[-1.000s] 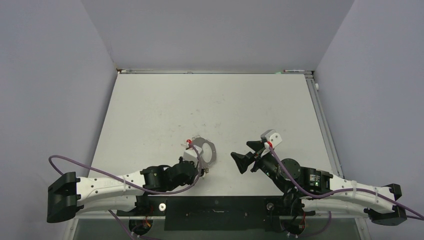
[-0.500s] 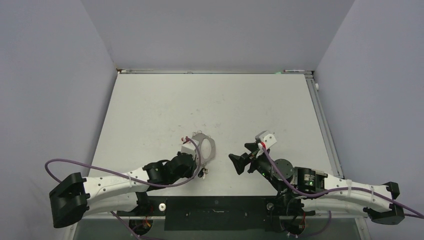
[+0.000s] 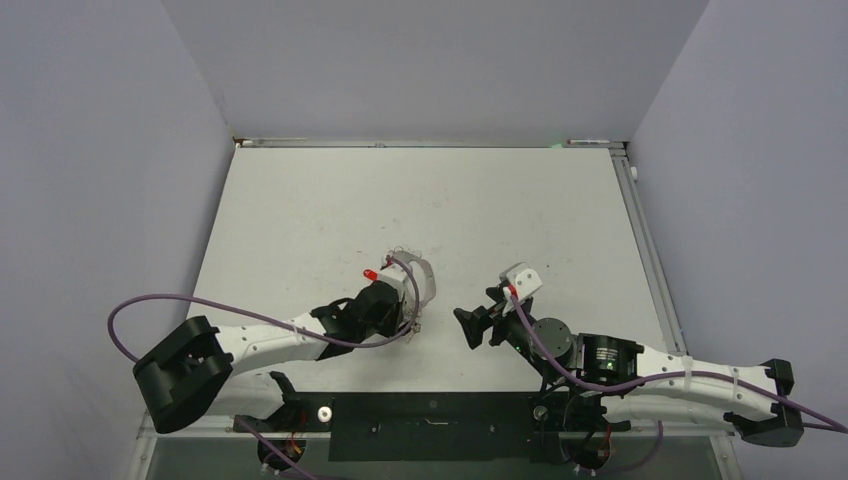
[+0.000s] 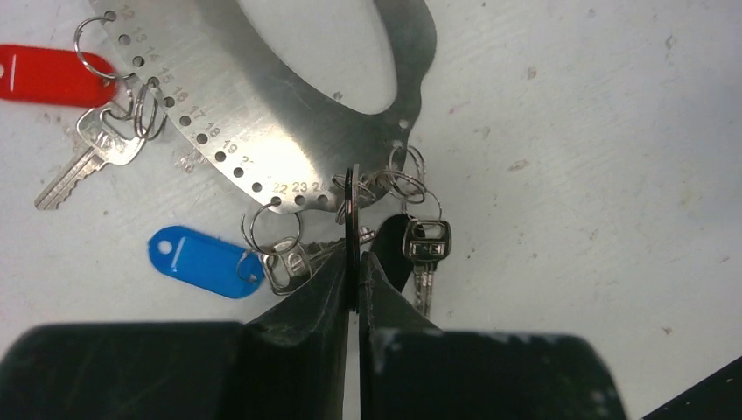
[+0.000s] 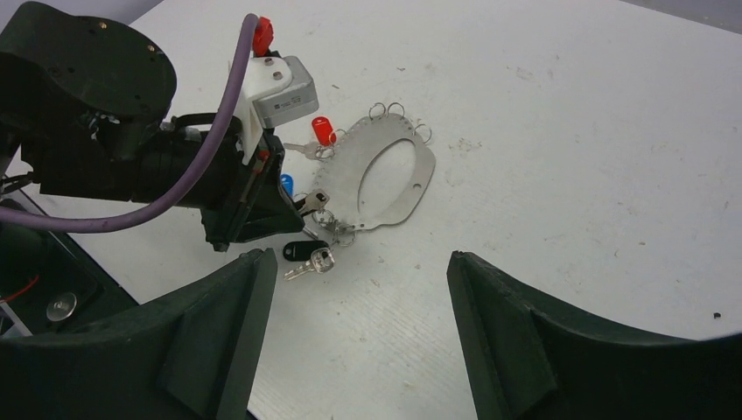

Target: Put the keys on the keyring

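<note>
Two arms lie over the white table [image 3: 330, 200].

Top view: the left gripper [image 3: 408, 312] sits at the near edge of the keyring [image 3: 424, 282]. The right gripper [image 3: 480, 315] is apart to its right, fingers spread and holding nothing. The keys are too small to make out here.

Left wrist view: the left gripper [image 4: 354, 262] is pressed together on a thin dark strip [image 4: 351, 210] seen edge-on. Whether the strip belongs to the keys cannot be told. The strip's far end meets the keyring's [image 4: 262, 114] numbered, perforated rim. The keys [image 4: 426, 249] lie on the table just right of the fingertips. A red tag [image 4: 48, 74] and a blue tag [image 4: 201, 261] hang from split rings on the rim.

Right wrist view: the right gripper [image 5: 359, 256] is wide apart. The left gripper [image 5: 296, 213] touches the flat keyring [image 5: 385, 175]. The keys [image 5: 308, 256], a dark oval with a silvery key, lie just beside it.
</note>
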### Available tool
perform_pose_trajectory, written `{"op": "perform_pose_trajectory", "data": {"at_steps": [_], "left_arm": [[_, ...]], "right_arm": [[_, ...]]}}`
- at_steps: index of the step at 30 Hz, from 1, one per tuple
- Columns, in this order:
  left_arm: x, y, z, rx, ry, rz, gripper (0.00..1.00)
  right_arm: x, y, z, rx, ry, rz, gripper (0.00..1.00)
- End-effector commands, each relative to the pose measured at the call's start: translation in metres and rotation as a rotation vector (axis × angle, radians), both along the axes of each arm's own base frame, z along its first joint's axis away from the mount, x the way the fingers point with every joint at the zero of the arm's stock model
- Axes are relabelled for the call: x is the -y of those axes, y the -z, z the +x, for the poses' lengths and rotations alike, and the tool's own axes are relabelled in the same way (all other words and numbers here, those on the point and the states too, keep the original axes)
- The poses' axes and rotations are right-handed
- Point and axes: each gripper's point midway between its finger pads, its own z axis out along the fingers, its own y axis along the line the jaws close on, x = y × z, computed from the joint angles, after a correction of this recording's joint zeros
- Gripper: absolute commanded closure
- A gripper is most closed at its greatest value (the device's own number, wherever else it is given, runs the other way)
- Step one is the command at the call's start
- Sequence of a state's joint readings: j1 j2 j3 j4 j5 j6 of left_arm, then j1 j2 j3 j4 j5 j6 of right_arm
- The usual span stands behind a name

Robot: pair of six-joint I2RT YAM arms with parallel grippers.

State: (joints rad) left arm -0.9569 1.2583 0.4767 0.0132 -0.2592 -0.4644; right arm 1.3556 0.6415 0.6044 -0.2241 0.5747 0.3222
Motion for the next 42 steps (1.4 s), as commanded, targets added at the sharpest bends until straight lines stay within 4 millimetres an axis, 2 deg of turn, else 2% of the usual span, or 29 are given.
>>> {"op": "perform_pose_trajectory", "data": {"at_steps": [1, 5, 13, 24, 27, 32, 35, 38, 42], "left_arm": [[0.036, -0.039, 0.025, 0.091, 0.042, -0.119, 1.00], [0.041, -0.040, 0.032, 0.104, 0.047, -0.121, 1.00], [0.039, -0.027, 0.050, 0.123, 0.047, -0.102, 1.00], [0.040, -0.026, 0.075, 0.158, 0.062, -0.074, 1.00], [0.035, -0.022, 0.074, 0.150, 0.061, -0.042, 1.00], [0.030, -0.014, 0.061, 0.117, 0.068, -0.071, 1.00], [0.027, -0.011, 0.055, 0.099, 0.067, -0.077, 0.91], [0.024, -0.009, 0.048, 0.080, 0.071, -0.072, 0.69], [0.012, -0.022, 0.047, 0.083, 0.010, -0.068, 0.53]], "right_arm": [[0.000, -0.002, 0.005, 0.021, 0.028, 0.006, 0.27], [0.001, -0.001, 0.006, 0.022, 0.033, 0.004, 0.27], [0.001, 0.001, 0.005, 0.013, 0.031, 0.004, 0.27], [-0.005, 0.003, 0.006, 0.012, 0.030, -0.018, 0.27], [-0.006, 0.005, 0.007, 0.008, 0.036, -0.033, 0.27], [-0.002, 0.007, 0.008, 0.004, 0.052, -0.032, 0.27], [0.000, 0.005, 0.009, 0.006, 0.065, -0.021, 0.27], [0.002, 0.003, 0.009, 0.008, 0.070, -0.015, 0.27], [0.004, 0.000, 0.010, 0.011, 0.081, -0.017, 0.27]]}}
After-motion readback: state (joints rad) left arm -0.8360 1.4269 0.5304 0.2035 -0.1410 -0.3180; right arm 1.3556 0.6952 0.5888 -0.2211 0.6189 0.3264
